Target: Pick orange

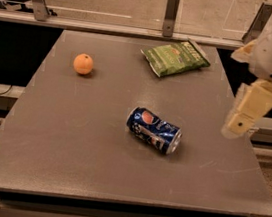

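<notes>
The orange [83, 64] is a small round fruit resting on the grey table [71, 137] at the far left. My gripper [238, 126] hangs from the white arm over the table's right edge, far to the right of the orange and above the surface. It holds nothing that I can see.
A blue soda can [153, 130] lies on its side near the table's middle. A green chip bag [175, 58] lies at the far right. A glass barrier with metal posts [171, 12] runs along the far edge. The table's right edge is below my gripper.
</notes>
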`<state>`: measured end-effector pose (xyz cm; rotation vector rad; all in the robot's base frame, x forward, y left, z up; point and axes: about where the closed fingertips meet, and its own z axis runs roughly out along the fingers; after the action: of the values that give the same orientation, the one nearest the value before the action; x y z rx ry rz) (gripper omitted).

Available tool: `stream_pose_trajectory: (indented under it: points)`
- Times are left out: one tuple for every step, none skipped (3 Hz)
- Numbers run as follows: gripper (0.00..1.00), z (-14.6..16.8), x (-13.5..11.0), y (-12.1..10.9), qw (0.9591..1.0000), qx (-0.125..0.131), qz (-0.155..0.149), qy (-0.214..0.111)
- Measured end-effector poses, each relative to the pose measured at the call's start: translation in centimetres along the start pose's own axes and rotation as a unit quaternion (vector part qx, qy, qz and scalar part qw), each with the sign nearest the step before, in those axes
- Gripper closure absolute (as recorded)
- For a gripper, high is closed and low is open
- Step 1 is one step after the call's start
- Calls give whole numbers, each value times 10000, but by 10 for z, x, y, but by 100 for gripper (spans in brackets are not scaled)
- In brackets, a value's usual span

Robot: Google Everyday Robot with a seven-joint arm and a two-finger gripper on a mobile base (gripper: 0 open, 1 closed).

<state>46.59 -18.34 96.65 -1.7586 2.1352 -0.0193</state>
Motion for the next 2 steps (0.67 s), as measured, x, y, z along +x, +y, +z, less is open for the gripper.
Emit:
stream_pose_trajectory:
  points:
    - [0, 41, -63, -26, 9969, -112, -354, -688]
    - [0, 68, -131, -45, 9888, -198, -659, -1326]
